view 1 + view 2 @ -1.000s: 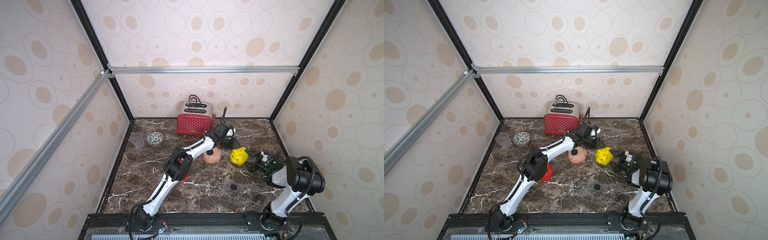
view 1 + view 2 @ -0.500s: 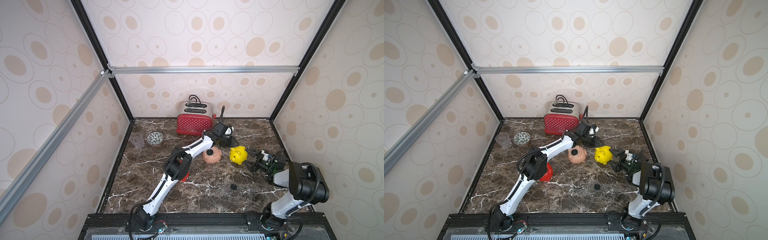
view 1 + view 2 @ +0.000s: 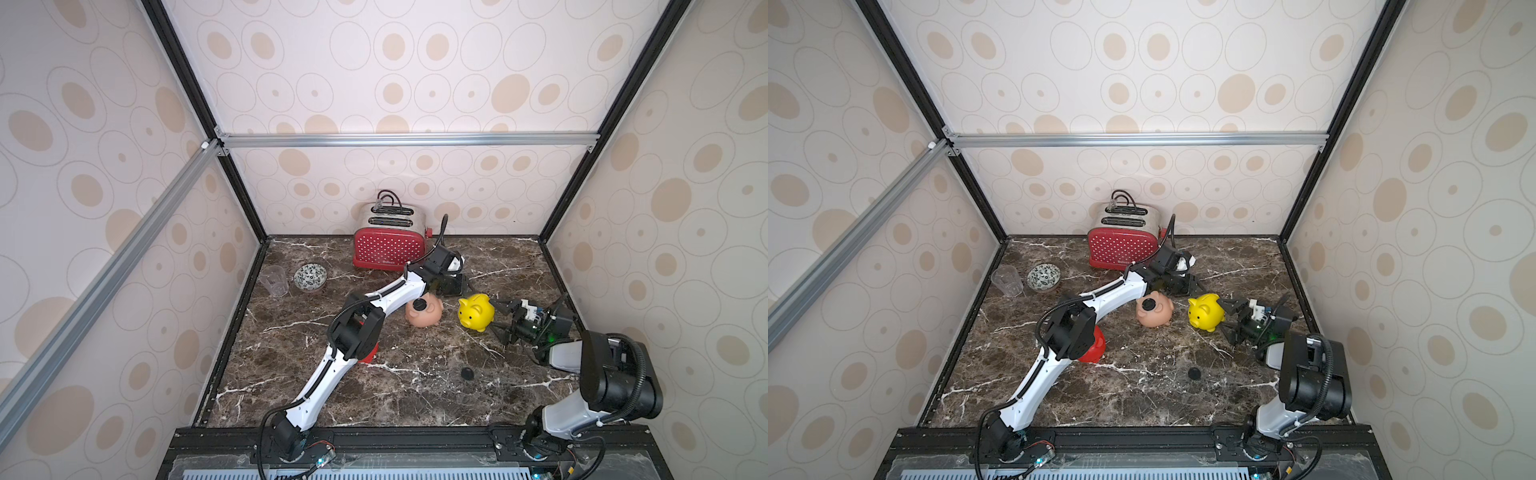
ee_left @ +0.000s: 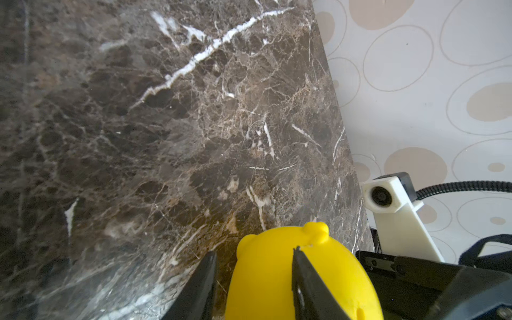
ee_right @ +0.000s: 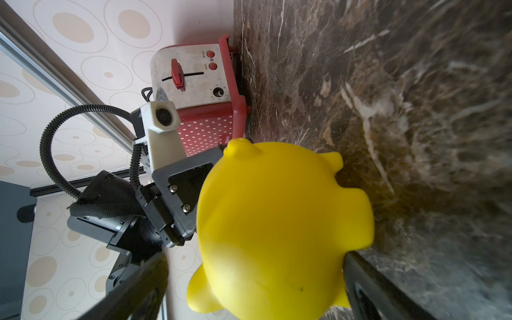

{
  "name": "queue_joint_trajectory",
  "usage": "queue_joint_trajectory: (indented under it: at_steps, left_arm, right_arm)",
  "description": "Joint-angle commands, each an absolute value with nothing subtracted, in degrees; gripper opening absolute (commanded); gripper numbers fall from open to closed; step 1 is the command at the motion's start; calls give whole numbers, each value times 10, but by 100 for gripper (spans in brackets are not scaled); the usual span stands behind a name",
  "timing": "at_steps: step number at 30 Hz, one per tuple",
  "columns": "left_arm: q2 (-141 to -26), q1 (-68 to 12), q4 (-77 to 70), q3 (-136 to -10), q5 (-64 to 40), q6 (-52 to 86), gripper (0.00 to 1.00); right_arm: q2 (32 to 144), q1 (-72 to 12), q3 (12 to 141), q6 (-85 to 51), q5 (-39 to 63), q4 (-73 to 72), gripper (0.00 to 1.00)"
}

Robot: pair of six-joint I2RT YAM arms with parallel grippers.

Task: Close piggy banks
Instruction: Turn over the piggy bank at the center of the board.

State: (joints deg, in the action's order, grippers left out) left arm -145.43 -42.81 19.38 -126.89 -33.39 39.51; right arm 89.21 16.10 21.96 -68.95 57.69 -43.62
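Note:
The yellow piggy bank (image 3: 476, 312) (image 3: 1205, 311) stands on the marble. My right gripper (image 3: 500, 320) (image 5: 253, 291) is open wide, its fingers on either side of the pig's rear. My left gripper (image 3: 451, 283) (image 4: 253, 266) reaches in from behind the pig; its jaws stand a little apart and grip nothing, and one fingertip (image 4: 300, 266) is close to the pig's ear. The peach-pink piggy bank (image 3: 424, 311) lies on its back with a black plug (image 3: 419, 304) in its belly hole. The red piggy bank (image 3: 1094, 349) is mostly hidden under my left arm.
A loose black plug (image 3: 467, 373) lies on the marble floor (image 3: 407, 399) near the front. The red polka-dot toaster (image 3: 388, 245) stands at the back wall just behind my left gripper. A patterned bowl (image 3: 310, 277) and a clear cup (image 3: 275, 280) sit at the back left.
My right arm's elbow has sunk lower and its gripper has hardly moved. The yellow pig now stands more upright. The left gripper has hardly moved.

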Motion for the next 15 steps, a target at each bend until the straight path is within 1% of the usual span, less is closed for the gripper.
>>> queue_joint_trajectory:
  at_steps: [1,15]
  left_arm:
    - [-1473,-435,236,-1280,-345,378,44]
    - [-1482,-435,236,-1286,-344,381,45]
  right_arm:
    - [867,158,236,-685,590,-446,100]
    - [838,158,249,-704,598,-439,100]
